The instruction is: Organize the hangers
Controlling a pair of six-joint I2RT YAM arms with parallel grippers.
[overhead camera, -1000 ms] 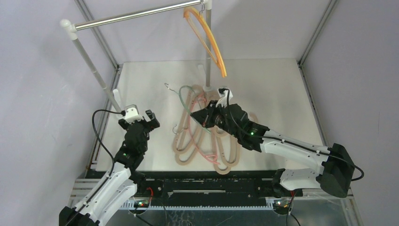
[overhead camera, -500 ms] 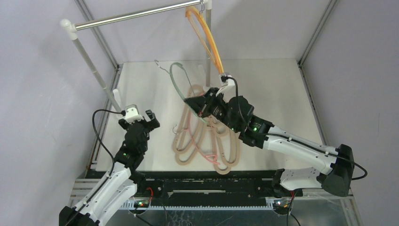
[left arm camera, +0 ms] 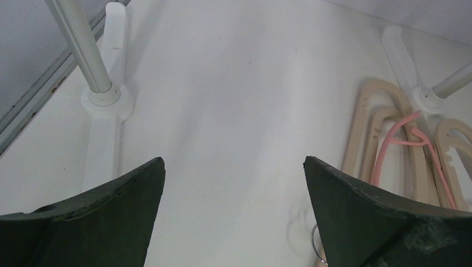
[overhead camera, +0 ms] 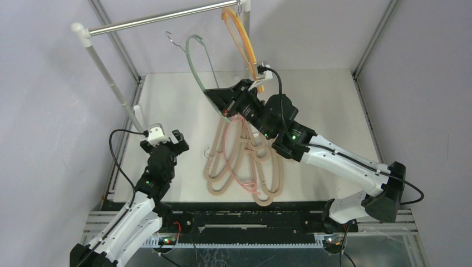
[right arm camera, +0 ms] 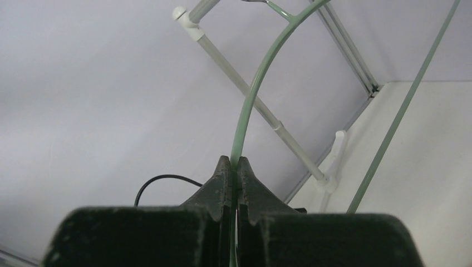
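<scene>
Hangers (left arm camera: 356,139) | green hanger (right arm camera: 246,105) ×1, right claw (right arm camera: 234,161) | pink hanger (left arm camera: 380,153) ×1, table (left arm camera: 234,111)

White tabletop boxed in by plain, pale grey walls.

The table (overhead camera: 334,100) was matte white and evenly lit, with walls (overhead camera: 423,83) on three sides and metal struts (overhead camera: 373,41) rising at its far corners. A silver rail (overhead camera: 156,18) sat on white posts (overhead camera: 109,78), one footed by the left edge, the other near the far edge's middle.
</scene>
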